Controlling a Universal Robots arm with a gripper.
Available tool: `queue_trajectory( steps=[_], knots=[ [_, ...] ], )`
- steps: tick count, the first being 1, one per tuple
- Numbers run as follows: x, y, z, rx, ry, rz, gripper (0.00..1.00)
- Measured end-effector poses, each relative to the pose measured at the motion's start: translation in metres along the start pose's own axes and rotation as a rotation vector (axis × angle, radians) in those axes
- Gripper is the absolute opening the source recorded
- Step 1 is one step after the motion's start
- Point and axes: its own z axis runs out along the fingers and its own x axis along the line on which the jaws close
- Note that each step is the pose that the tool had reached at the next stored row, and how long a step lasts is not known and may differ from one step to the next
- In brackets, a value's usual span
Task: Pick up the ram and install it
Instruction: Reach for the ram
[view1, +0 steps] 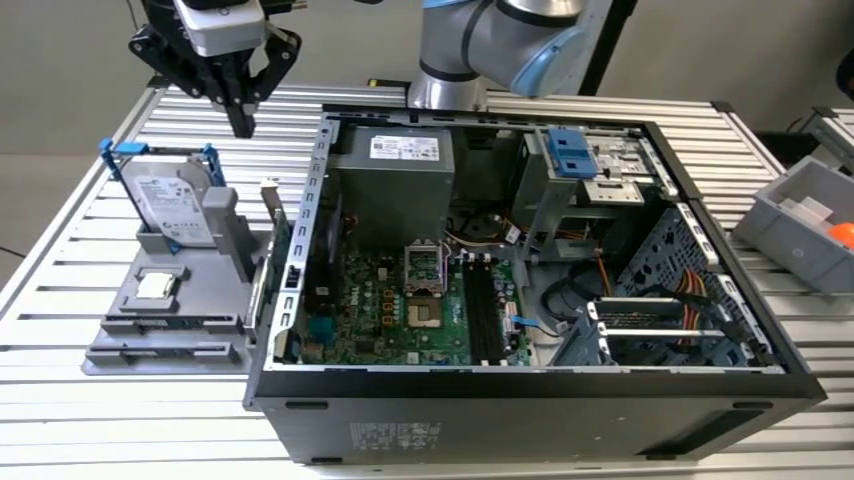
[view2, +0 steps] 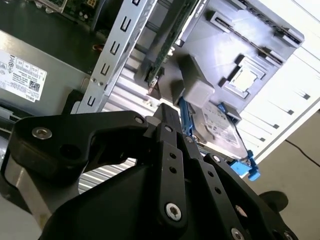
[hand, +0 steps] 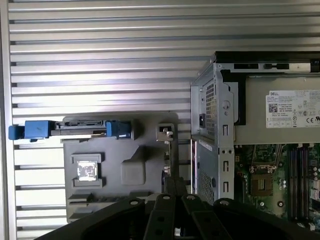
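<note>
Exterior view, upper left of the frame: my fingers (view1: 242, 108) hang clenched, empty, high up, off to the side of the upright ram (view1: 274, 215), likely light, stiff, fragile, best pinched by its long edges

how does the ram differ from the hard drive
The ram is a thin dark stick; the hard drive is a broad silver block with a white label. The ram stands in the front slots; the hard drive stands farther off, in a blue frame. Both stand upright on the gray holder.

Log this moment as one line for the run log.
claw: shut, empty | position: high up, off to the side of ram | ram: upright in front slots of grey holder | install: not yet done
</note>
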Motion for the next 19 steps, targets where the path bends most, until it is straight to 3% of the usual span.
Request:
queue_trajectory(
  steps=[19],
  knots=[
    [0.0178,-0.0008,-0.0003,-0.0002,0.0004,-0.009,0.00]
  ],
)
